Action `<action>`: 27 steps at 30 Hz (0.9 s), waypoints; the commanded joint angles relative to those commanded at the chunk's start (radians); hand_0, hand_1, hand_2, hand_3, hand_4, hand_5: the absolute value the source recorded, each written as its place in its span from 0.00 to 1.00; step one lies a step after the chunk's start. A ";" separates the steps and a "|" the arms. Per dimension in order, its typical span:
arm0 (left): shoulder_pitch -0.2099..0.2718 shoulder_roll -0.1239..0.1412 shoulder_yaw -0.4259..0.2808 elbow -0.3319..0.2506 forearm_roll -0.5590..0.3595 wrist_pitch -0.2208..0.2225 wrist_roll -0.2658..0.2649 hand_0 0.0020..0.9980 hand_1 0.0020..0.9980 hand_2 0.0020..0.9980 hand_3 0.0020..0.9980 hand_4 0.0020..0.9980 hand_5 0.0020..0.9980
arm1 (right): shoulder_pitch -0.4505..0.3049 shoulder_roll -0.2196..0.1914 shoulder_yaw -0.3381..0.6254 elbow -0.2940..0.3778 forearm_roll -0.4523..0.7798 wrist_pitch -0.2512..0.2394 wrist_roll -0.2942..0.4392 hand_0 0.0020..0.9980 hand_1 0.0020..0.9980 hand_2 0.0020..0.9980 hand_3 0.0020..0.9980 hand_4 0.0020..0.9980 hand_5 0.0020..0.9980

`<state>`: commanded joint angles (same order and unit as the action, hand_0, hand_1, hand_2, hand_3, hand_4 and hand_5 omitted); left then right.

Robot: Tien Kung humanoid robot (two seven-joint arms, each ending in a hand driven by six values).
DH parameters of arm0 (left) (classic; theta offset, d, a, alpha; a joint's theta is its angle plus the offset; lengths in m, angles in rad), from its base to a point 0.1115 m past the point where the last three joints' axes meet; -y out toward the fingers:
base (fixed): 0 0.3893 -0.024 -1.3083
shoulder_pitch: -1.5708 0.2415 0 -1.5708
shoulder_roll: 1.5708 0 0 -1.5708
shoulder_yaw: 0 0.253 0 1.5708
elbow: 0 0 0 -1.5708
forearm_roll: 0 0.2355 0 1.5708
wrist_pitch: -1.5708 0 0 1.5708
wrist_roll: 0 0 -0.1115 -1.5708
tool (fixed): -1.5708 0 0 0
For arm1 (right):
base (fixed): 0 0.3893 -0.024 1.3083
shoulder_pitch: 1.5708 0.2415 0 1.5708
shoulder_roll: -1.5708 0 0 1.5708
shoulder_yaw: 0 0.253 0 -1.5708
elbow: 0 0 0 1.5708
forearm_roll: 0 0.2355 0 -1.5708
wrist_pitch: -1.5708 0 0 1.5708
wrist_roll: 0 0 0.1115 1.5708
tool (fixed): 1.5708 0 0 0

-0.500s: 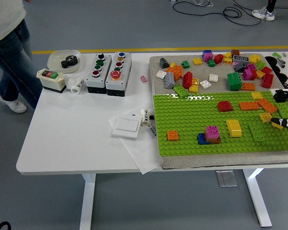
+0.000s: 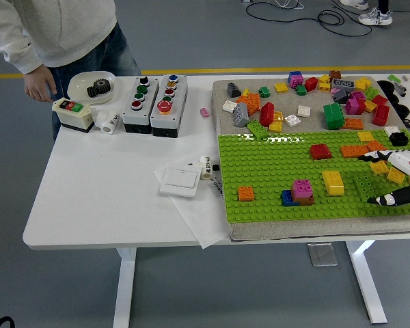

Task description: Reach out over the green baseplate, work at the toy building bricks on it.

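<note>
Grey floor surrounds a white table (image 2: 102, 198), where a green baseplate (image 2: 287, 174) lies on a beige mat on the right half, with loose bricks (image 2: 307, 102) heaped on the mat behind it and a few bricks pressed onto the plate, among them a pink-topped stack (image 2: 301, 191), a yellow brick (image 2: 333, 182) and an orange brick (image 2: 246, 193). At the far left corner a person's hand (image 2: 39, 87) hangs near a switch box (image 2: 73, 113), apart from the work. The reach appears to be just under way: the right hand (image 2: 400, 179) enters from the right edge, low over the plate's right end among yellow and orange bricks. Its fingers (image 2: 389, 199) look stretched out and spread, gripping nothing that can be made out, though contact with the bricks beneath cannot be judged. The next move likely calls for settling on one brick and closing the fingers around it. No left hand shows.
</note>
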<state>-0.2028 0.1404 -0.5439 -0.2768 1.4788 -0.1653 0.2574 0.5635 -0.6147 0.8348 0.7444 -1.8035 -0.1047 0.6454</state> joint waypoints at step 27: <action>-0.004 0.006 0.001 -0.002 -0.009 -0.002 0.005 0.72 0.72 0.71 0.60 0.66 0.60 | 0.157 0.133 -0.223 -0.136 0.070 -0.001 0.000 0.84 0.75 0.77 0.80 1.00 0.32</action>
<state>-0.2071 0.1467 -0.5425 -0.2788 1.4694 -0.1671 0.2619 0.7205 -0.4814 0.6120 0.6081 -1.7330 -0.1056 0.6454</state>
